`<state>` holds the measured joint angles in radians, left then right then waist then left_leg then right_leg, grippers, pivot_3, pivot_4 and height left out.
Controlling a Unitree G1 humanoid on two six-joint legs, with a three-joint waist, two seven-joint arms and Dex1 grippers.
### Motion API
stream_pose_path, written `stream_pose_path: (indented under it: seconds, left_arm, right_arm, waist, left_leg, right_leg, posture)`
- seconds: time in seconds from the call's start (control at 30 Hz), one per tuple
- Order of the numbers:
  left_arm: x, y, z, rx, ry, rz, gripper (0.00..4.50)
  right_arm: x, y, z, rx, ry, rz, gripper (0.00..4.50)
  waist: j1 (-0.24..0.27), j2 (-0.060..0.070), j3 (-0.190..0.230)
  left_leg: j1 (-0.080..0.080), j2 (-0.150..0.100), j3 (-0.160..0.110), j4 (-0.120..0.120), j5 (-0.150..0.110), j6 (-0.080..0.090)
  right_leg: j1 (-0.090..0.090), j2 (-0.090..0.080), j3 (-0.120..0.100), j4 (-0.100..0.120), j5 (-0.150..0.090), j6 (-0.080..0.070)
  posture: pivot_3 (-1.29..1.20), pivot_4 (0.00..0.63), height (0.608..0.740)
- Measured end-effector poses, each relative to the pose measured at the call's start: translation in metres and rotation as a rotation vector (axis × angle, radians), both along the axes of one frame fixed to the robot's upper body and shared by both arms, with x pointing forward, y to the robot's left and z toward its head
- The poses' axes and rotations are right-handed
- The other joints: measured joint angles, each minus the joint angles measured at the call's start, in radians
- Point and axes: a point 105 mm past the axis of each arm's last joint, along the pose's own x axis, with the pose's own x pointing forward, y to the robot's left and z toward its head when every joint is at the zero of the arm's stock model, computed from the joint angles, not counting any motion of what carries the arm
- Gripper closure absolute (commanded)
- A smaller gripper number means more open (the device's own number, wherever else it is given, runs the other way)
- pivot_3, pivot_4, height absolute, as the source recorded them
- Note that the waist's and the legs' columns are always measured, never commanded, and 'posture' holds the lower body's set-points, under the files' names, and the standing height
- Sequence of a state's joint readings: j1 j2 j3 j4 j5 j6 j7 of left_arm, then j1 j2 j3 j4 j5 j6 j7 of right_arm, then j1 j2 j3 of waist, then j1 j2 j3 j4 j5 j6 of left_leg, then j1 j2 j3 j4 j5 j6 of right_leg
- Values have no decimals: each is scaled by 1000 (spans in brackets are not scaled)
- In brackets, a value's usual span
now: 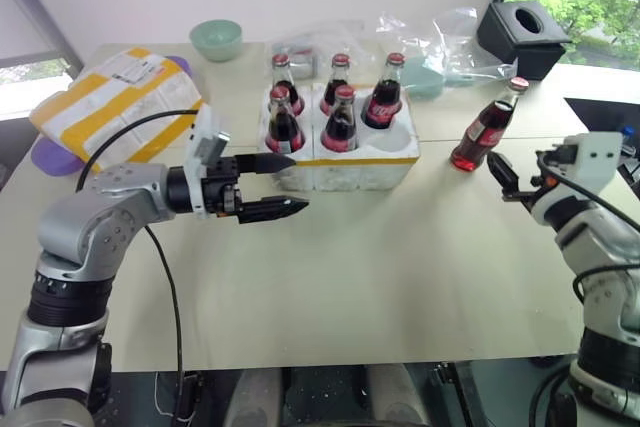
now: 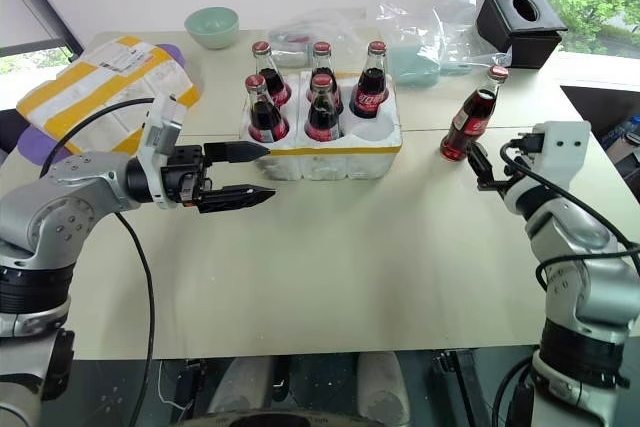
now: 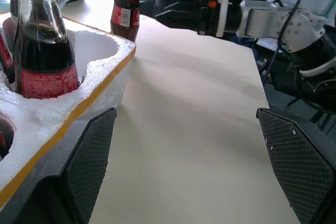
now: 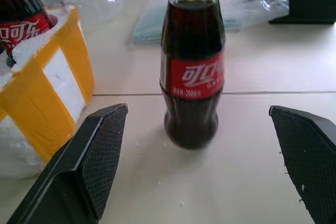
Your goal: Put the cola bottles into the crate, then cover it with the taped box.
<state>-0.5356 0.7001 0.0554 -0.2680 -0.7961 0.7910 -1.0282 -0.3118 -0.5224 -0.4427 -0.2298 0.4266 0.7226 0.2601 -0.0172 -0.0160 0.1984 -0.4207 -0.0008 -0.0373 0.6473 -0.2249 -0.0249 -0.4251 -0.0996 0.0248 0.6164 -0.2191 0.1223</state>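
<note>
Both grippers hang spread and empty: left gripper (image 1: 285,185) just near the crate (image 1: 345,162), right gripper (image 4: 210,171) facing the lone cola bottle (image 1: 487,127) on its right.

Five cola bottles (image 1: 340,112) stand in the crate (image 1: 345,162) — sixth bottle (image 1: 488,127) right of it.

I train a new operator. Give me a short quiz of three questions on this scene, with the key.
1. How many bottles stand in the crate?
2. True or false: the right gripper is shut on the last bottle.
3. The taped box lies: A) on the crate, B) on the table left of the crate.

Key: 1. Five, one well empty. 2. False: it is open, the bottle stands free before it. 3. B.
</note>
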Motion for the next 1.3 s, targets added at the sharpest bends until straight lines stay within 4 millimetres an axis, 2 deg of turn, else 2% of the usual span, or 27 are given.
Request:
stream_pose_path:
  seconds: [0.2, 0.43, 0.67, 0.77, 0.83, 1.17, 1.23, 1.3]
  left_arm:
    - [-3, -2, 1, 8, -13, 3, 0]
    - [-6, -1, 2, 9, -24, 17, 0]
    - [-4, 5, 5, 13, -37, 60, 0]
    - [-4, 5, 5, 15, -34, 64, 0]
    - [-5, 5, 5, 17, -35, 64, 0]
    - [-5, 4, 6, 17, -35, 61, 0]
    - [-5, 4, 6, 16, -35, 59, 0]
    - [-5, 3, 6, 14, -35, 56, 0]
  right_arm:
    - [30, 3, -11, 8, 31, 46, 88]
    - [58, 2, -10, 11, 16, 53, 88]
    - [73, -2, -16, 27, 21, 54, 88]
    - [79, -1, -15, 30, 12, 55, 885]
    - [80, -2, -15, 32, 6, 51, 1745]
    - [75, -1, -13, 16, -10, 78, 1801]
    - [73, 2, -4, 6, -35, 98, 1801]
    - [69, 7, 14, 2, -83, 131, 1801]
  waist:
    - [0, 0, 0]
    - [-2, 0, 0]
    - [-2, 0, 0]
    - [-3, 0, 0]
    - [-2, 0, 0]
    - [-1, 1, 1]
    - [-2, 4, 3]
    - [-4, 7, 4]
  left_leg:
    - [0, 0, 0, -1, 0, 0]
    - [0, 0, 0, -1, 0, 0]
    - [0, 0, 0, -1, 0, 0]
    - [0, 0, 0, -1, 0, 0]
    - [0, 0, 0, -1, 0, 0]
    - [0, 0, 0, -1, 0, 0]
    - [-1, 0, 0, -1, 0, 0]
    - [-1, 0, 0, -1, 0, 0]
  right_leg:
    - [0, 0, 0, 0, 0, 0]
    - [0, 0, 0, 0, 1, 1]
    - [0, 0, 0, -1, 2, 3]
    - [0, 0, 0, -1, 2, 4]
    - [0, 0, 0, -1, 2, 4]
    - [0, 0, 0, -1, 2, 4]
    - [0, 0, 0, -1, 2, 4]
    - [-1, 0, 0, 0, 2, 4]
  posture:
    - [0, 150, 739]
    - [0, 150, 739]
    - [0, 150, 739]
    - [0, 150, 739]
    - [0, 150, 739]
    - [0, 150, 739]
    - [0, 150, 739]
    - [0, 150, 739]
